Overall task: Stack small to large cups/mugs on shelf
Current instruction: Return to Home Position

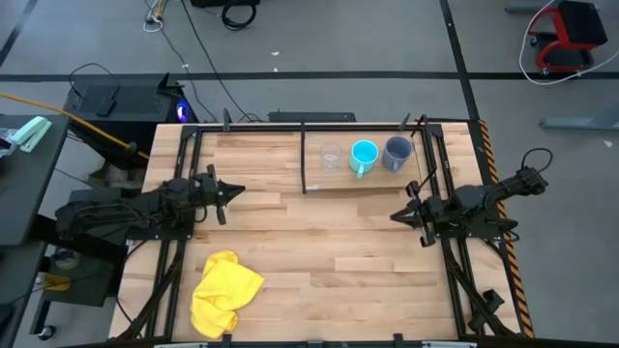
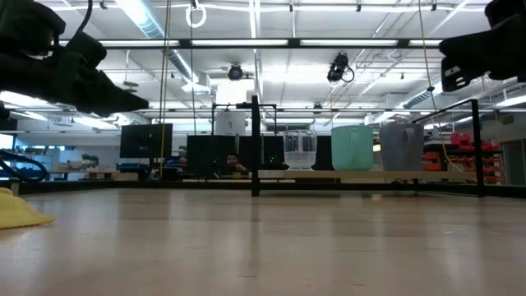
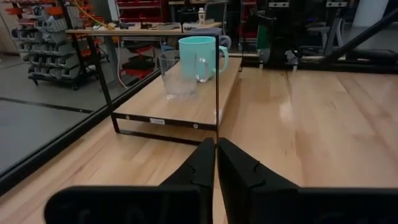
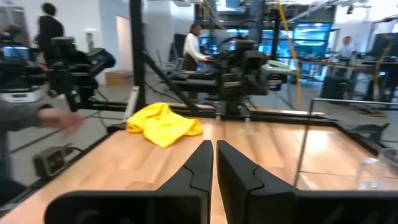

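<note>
Three cups stand in a row on the shelf at the table's far side: a clear glass cup, a cyan mug and a grey-blue mug, each on its base. In the left wrist view the glass cup stands in front of the cyan mug. My left gripper hovers at the table's left side, shut and holding nothing. My right gripper hovers at the right side, shut and holding nothing. Both point toward the table's middle.
A crumpled yellow cloth lies near the table's front left. Thin black uprights frame the shelf. In the right wrist view a person's hand shows at the table's left side, and other people stand in the room beyond.
</note>
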Tool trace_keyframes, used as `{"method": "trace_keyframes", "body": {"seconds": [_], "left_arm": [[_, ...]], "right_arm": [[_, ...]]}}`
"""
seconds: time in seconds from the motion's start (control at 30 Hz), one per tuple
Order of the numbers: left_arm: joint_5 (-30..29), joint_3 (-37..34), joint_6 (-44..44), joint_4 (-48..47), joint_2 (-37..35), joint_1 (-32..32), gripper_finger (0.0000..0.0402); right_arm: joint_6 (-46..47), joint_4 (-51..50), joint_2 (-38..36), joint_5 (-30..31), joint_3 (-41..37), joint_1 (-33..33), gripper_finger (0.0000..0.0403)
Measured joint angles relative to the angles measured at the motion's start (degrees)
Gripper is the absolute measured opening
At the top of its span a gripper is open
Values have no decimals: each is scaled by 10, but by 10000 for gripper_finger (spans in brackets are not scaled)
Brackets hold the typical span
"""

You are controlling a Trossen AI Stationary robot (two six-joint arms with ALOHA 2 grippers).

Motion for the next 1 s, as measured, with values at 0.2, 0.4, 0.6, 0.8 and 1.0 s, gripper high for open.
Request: {"method": "trace_keyframes", "body": {"seconds": [0.2, 0.4, 0.6, 0.8, 1.0], "left_arm": [[-1, 0, -4, 4, 3, 0, 28], [-1, -1, -3, 5, 3, 0, 36], [-1, -1, -3, 5, 3, 0, 30], [-1, -1, -3, 6, 3, 0, 25], [-1, -1, -3, 6, 3, 0, 34]], "right_arm": [[-10, 0, 0, 0, 0, -28, 29], [-3, 0, 0, 0, 0, -30, 29], [-3, 0, 0, 0, 0, -30, 29], [-3, 0, 0, 0, 0, -30, 29], [-3, 0, 0, 0, 0, -30, 29]]}}
